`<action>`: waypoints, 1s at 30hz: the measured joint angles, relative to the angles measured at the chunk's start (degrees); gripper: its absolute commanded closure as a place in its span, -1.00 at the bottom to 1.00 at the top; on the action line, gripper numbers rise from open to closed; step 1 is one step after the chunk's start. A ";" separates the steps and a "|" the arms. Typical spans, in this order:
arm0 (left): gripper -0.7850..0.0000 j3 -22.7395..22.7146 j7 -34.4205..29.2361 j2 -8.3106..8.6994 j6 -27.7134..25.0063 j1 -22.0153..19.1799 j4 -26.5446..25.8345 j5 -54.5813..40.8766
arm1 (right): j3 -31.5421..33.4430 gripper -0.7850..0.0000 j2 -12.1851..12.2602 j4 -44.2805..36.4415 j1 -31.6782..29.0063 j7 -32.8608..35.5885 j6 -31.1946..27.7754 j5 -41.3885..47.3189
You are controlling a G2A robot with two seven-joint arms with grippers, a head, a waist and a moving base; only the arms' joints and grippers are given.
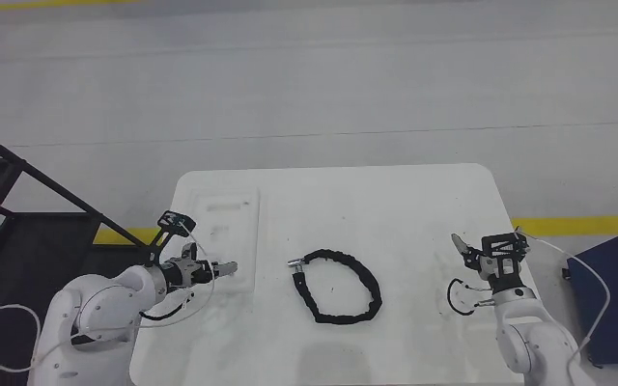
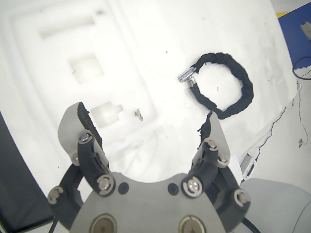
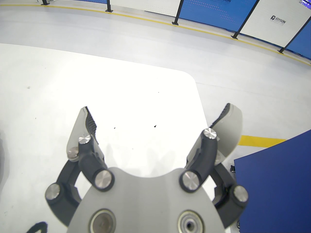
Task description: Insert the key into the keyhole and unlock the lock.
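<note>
We should come down squarely over the small metal piece [image 2: 139,115], probably the key though too small to be sure, and pinch its flat sides. It lies in the foam tray [image 2: 48,78], just ahead of our left gripper [image 2: 145,113], which is wide open and empty. The chain lock [image 2: 243,78] rests near the tray. Our right gripper [image 3: 156,111] is also open and empty.

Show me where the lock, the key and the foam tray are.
lock [image 2: 186,76], left wrist view, on its silver cylinder.
key [image 2: 139,115], left wrist view, middle of the small metal piece.
foam tray [image 1: 237,220], top view, bare top surface.
</note>
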 measured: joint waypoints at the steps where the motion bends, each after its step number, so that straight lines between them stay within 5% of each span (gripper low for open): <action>1: -1.00 0.18 -2.33 0.20 1.05 -0.75 0.24 0.46 | 0.00 -1.00 0.00 0.00 0.00 0.00 0.00 0.00; 11: -1.00 7.20 -16.70 1.18 10.29 -8.61 1.20 0.27 | 0.00 -1.00 0.00 0.00 0.00 0.00 0.00 0.00; 18: -1.00 17.86 -16.77 3.05 19.78 -16.19 7.30 0.83 | 0.00 -1.00 0.00 0.00 0.00 0.00 0.00 0.00; 25: -1.00 27.26 -16.77 5.23 22.20 -24.39 11.30 5.40 | 0.00 -1.00 0.00 0.00 0.00 0.00 0.00 0.00; 30: -1.00 30.57 -16.78 6.74 24.09 -25.44 12.00 5.25 | 0.00 -1.00 0.00 0.00 0.00 0.00 0.00 0.00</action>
